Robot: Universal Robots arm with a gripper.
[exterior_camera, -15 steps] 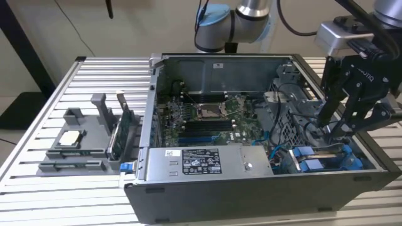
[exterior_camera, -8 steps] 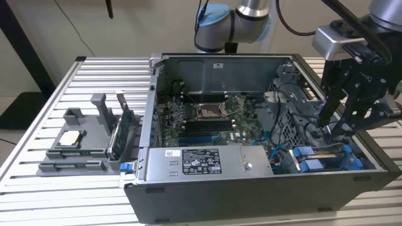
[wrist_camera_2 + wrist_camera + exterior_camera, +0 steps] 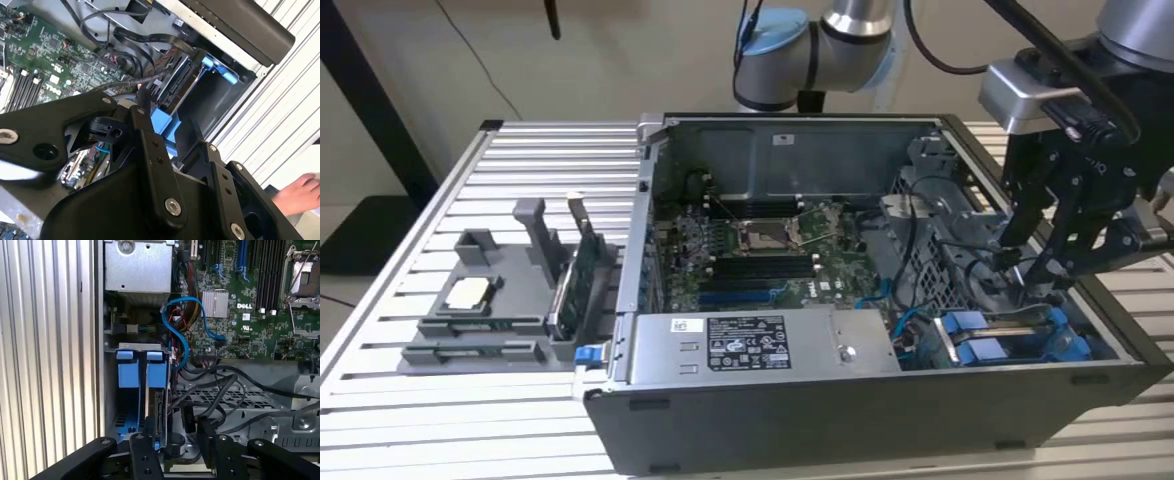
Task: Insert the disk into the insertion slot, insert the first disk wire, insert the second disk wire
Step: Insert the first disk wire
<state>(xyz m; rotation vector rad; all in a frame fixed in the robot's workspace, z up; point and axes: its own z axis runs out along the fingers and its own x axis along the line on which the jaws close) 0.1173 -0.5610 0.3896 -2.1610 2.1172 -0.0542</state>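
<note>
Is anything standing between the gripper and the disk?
Nothing solid that I can see. The gripper hangs close over the disk in the first wrist view, though loose black cables crowd the space right beside it.

The flat hard drive in its bright blue plastic carrier (image 3: 158, 410) is seen standing on edge, seated inside the narrow grey metal drive bay with bright blue fittings (image 3: 974, 350), at the case's corner on the exterior view's right.

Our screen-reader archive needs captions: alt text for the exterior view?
The robot's gripper hangs inside the open computer case at the exterior view's right, above the blue-fitted insertion slot. The case lies on a slatted table beside a grey parts holder.
</note>
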